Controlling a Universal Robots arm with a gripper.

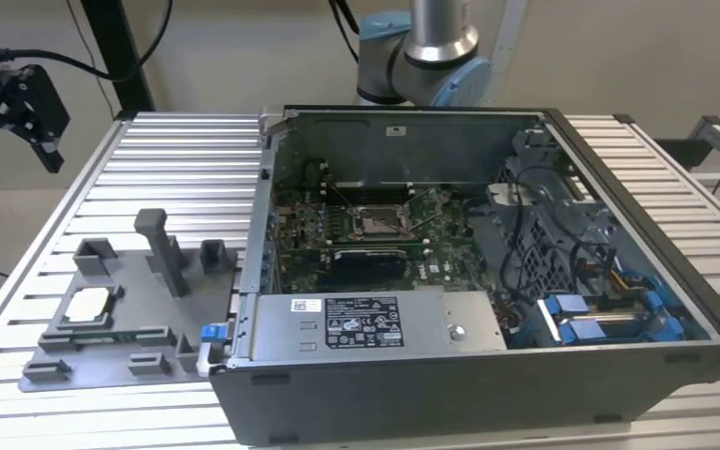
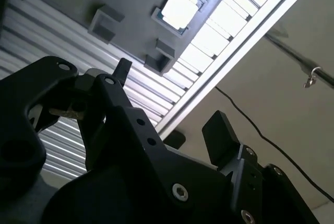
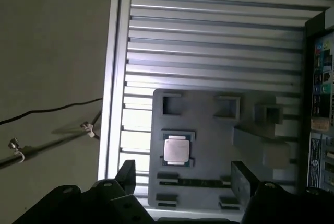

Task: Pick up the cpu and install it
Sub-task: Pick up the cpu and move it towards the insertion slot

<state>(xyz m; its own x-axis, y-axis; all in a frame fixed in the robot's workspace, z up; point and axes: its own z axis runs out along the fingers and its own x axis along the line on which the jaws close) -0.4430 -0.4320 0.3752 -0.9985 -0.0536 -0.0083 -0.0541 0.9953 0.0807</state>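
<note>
First wrist view: fingers [image 3: 243, 178] wide, empty, clear of the cpu [image 3: 176, 150] in its fixture [image 3: 209, 130]. Exterior view adds the computer case [image 1: 460, 398] at right.

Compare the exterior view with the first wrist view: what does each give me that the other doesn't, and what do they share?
Exterior view: the inside of the open computer case, with the socket on its board, and the arm's base behind it.
First wrist view: the gripper close up, fingers apart and holding nothing, above the chip, plus a cable on the floor.
Shared: the chip lying in the grey fixture on the slatted table.
</note>
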